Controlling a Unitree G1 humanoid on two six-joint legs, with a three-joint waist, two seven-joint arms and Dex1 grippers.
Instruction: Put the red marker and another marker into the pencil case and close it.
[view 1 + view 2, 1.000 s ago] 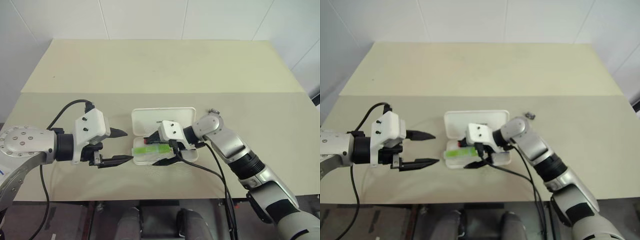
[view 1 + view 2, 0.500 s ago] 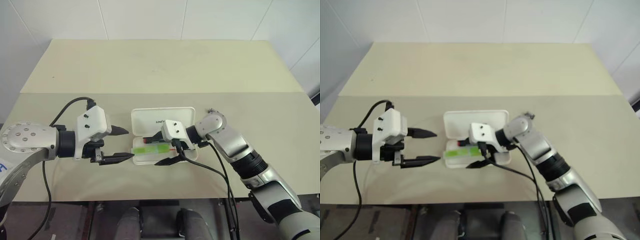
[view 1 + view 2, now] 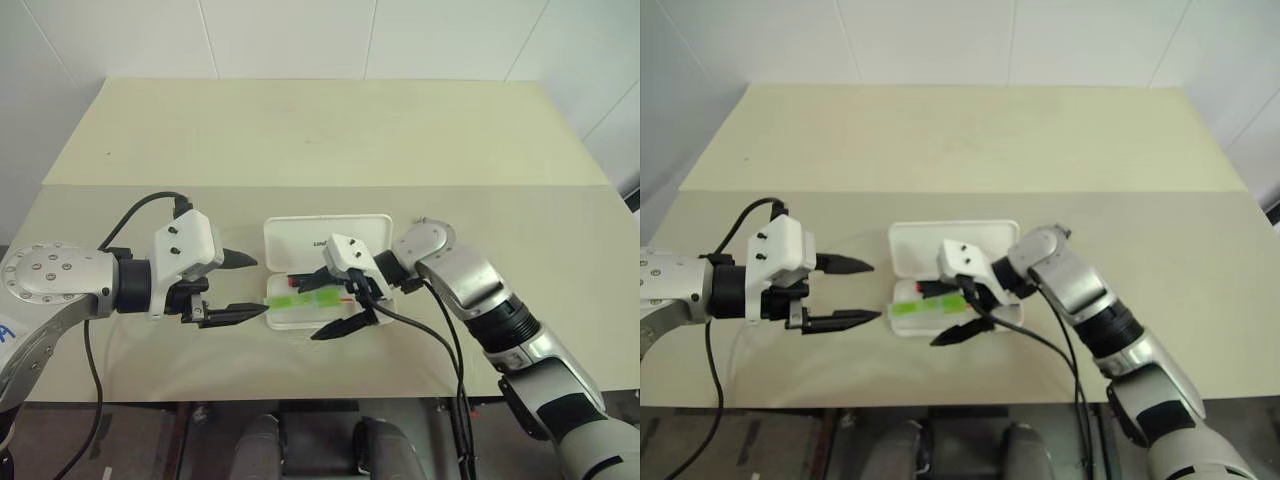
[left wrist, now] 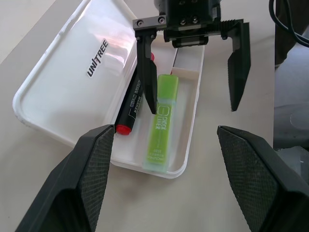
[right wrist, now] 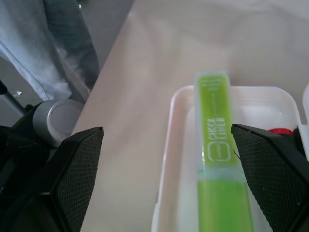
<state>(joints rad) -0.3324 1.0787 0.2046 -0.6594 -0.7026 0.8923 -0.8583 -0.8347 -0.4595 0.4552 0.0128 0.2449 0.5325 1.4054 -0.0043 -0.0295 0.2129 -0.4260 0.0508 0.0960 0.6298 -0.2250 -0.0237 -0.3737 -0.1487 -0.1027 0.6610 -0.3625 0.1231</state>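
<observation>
The white pencil case (image 3: 300, 240) lies open mid-table, its lid flat on the far side. In its tray the red marker (image 4: 133, 99) and the green highlighter (image 4: 161, 121) rest side by side. My right gripper (image 3: 308, 312) hovers open just over the tray. One of its fingers (image 4: 147, 72) hangs between the two markers and the other is out past the tray's near rim, gripping nothing. Level with the case on its left, my left gripper (image 3: 260, 288) is open and empty, pointing at the case from a short way off.
A small dark clip (image 3: 424, 221) lies on the table beside my right elbow. The cream table (image 3: 320, 140) stretches bare behind the case. Its near edge runs just below both grippers.
My right wrist has rolled and tilted, lifting its fingers slightly off the tray. The highlighter stays in the case. The left gripper has shifted slightly toward the far side of the table.
</observation>
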